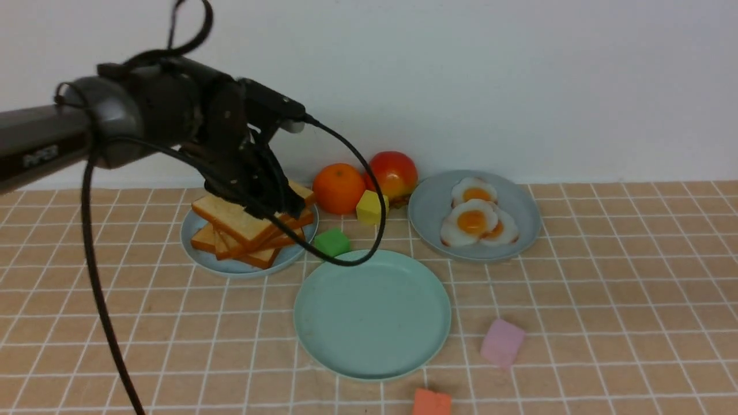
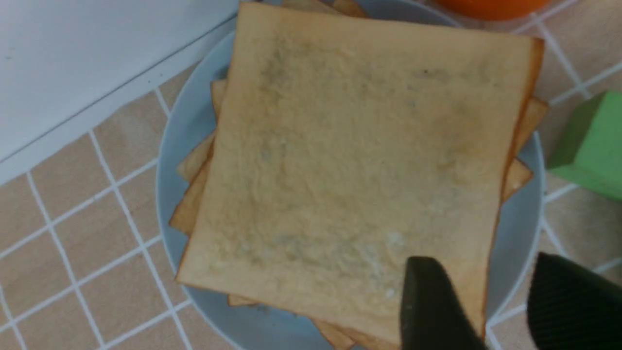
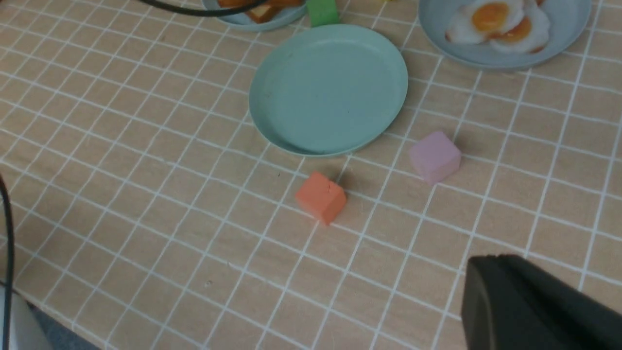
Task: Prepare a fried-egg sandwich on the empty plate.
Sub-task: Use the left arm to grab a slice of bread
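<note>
Several golden-brown toast slices (image 1: 242,230) are stacked on a grey-blue plate (image 1: 196,253) at the back left. My left gripper (image 1: 282,202) hangs over the stack's right side, open. In the left wrist view one finger (image 2: 427,301) lies over the top toast slice (image 2: 359,160) and the other stands beyond its edge, over the plate rim (image 2: 522,262). The mint-green plate (image 1: 372,314) in the middle is bare. Fried eggs (image 1: 475,219) lie on a second grey-blue plate (image 1: 519,202) at the back right. My right gripper (image 3: 491,272) is shut, above the near table, holding nothing.
An orange (image 1: 339,187), a red fruit (image 1: 395,173) and a yellow block (image 1: 371,207) sit by the wall. A green block (image 1: 332,242) lies between the toast plate and the mint plate. A pink block (image 1: 503,343) and an orange-red block (image 1: 431,402) lie near the front.
</note>
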Robot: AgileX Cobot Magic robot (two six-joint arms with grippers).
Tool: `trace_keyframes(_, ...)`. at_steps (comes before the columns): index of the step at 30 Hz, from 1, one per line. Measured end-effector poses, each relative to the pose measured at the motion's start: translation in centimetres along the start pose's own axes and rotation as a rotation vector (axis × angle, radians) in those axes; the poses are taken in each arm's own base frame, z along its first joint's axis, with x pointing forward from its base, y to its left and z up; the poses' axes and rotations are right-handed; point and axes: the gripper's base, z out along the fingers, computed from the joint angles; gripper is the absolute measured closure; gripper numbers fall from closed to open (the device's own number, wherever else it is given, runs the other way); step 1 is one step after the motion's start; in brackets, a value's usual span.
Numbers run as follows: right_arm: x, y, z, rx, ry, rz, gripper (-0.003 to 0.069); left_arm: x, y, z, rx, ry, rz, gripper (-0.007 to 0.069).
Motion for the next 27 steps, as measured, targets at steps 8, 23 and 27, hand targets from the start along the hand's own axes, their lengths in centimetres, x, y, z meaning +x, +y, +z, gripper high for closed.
trace_keyframes(8,0.0,0.0,0.0,0.002,-0.003,-0.001,0.065,0.2,0.0,0.6,-0.001,0.022,0.088,0.0181)
trace_keyframes(23,0.0,0.0,0.0,0.002,-0.003,0.0,0.0637,0.9,-0.2,3.7,-0.03,0.073,0.175,0.0265)
trace_keyframes(27,0.0,0.1,0.0,-0.006,-0.005,0.004,0.0636,0.9,-0.2,3.7,-0.032,0.073,0.158,0.044)
